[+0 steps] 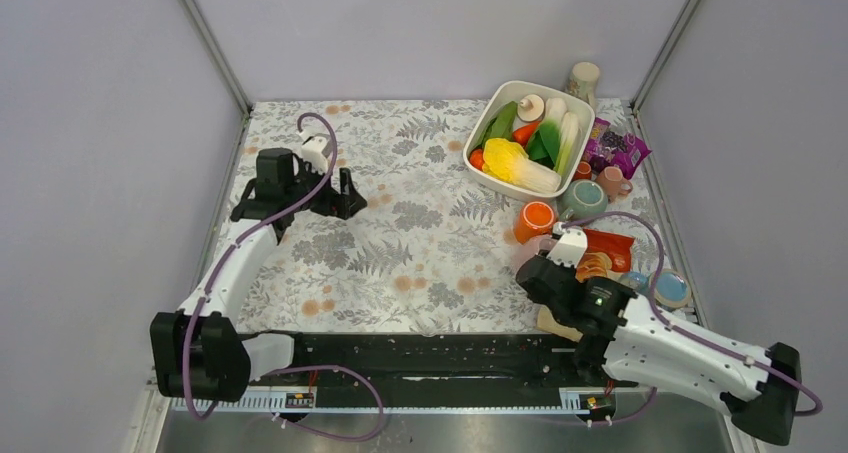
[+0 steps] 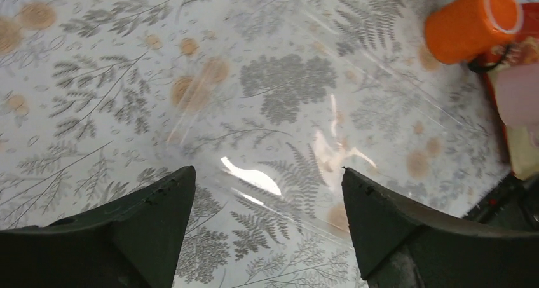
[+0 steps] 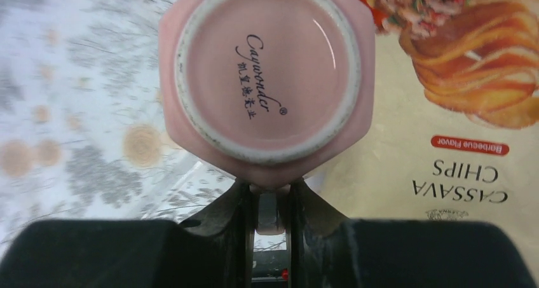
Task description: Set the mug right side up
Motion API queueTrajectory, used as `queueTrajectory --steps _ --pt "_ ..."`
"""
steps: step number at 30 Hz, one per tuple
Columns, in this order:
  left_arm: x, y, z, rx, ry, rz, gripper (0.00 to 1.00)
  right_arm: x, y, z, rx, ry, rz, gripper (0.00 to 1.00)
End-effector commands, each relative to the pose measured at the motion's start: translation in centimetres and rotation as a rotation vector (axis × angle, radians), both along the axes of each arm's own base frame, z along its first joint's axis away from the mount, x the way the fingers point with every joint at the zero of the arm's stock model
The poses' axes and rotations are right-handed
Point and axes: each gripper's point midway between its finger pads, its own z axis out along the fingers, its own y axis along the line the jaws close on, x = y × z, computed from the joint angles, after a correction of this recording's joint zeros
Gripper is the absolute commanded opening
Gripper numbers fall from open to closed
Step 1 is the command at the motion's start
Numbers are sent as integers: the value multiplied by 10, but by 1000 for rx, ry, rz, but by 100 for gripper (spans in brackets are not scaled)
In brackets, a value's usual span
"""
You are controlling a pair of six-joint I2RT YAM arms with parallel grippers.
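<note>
The pink mug (image 3: 267, 72) is upside down, with its printed base facing the right wrist camera. In the top view it (image 1: 527, 252) shows pale pink by the chips packet at the right. My right gripper (image 3: 268, 196) is shut on the mug's handle (image 3: 270, 208), one finger on each side of it. In the top view the right gripper (image 1: 540, 268) is at the mug's near side. My left gripper (image 1: 340, 195) is open and empty at the far left of the table. It hovers over the bare patterned cloth in the left wrist view (image 2: 267, 170).
An orange cup (image 1: 535, 218) stands upside down just beyond the mug. A cassava chips packet (image 3: 457, 110) lies under and to the right of the mug. A white dish (image 1: 577, 151) of vegetables, a teal mug (image 1: 583, 198), another pink mug (image 1: 612, 181) and a purple packet (image 1: 615, 148) crowd the back right.
</note>
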Motion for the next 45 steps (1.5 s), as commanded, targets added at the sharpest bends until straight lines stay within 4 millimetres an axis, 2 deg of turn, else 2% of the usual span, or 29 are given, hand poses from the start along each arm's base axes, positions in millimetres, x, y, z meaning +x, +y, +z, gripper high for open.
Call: queueTrajectory --steps 1,8,10,15,18,22,27,31,35,37,38,40,41,44,45 --pt "-25 -44 71 -95 -121 -227 88 28 26 102 173 -281 94 0" --pt "-78 -100 139 -332 -93 -461 97 37 84 234 595 -644 286 0" --pt "-91 -115 153 -384 -79 -511 99 37 102 260 689 -708 333 0" --pt "-104 -144 184 -478 -101 -588 99 35 141 298 856 -781 440 0" --pt "-105 -157 187 -515 -58 -606 99 33 154 313 921 -800 482 0" --pt "-104 -168 185 -549 -6 -617 96 32 162 320 959 -815 506 0" --pt "-100 -174 193 -574 -12 -615 86 32 175 315 974 -786 534 0" --pt "-105 -178 206 -614 -24 -647 63 35 182 308 965 -769 545 0" --pt "-110 -181 213 -646 -32 -674 47 36 188 303 957 -753 554 0" --pt "-112 -183 215 -662 -29 -690 36 38 190 301 954 -746 556 0" --pt "-114 -183 214 -666 -21 -694 28 38 191 300 955 -744 557 0" --pt "-114 -184 214 -670 -8 -695 5 40 193 298 957 -735 559 0" --pt "-113 -185 212 -671 4 -689 0 41 194 295 956 -728 559 0" --pt "-105 -184 202 -649 18 -633 0 49 197 281 941 -689 545 0" --pt "-99 -182 196 -621 10 -597 0 53 196 273 928 -676 528 5"
